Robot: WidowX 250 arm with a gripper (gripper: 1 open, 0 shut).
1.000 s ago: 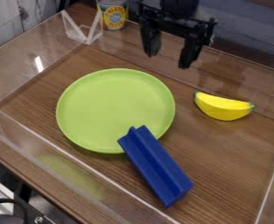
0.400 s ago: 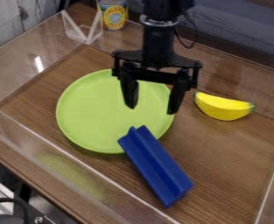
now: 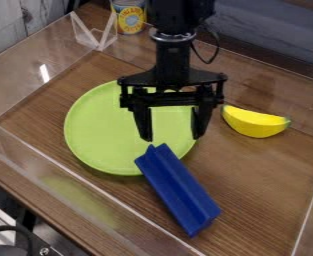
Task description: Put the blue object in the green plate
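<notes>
Currently, round lime-green plate (image 3: pixel 99 135) is overlapped by ridged deep-blue block (image 3: pixel 180 192); fingers (image 3: pixel 145 122) spread wide, nothing gripped.

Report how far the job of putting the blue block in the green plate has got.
Done: nothing placed yet; the ridged blue block lies mostly on the wooden table, only its upper end at the rim of the green plate.
In hand: nothing; the black gripper is open above the plate.
Left: grasp the block, move it into the plate and release it.
</notes>
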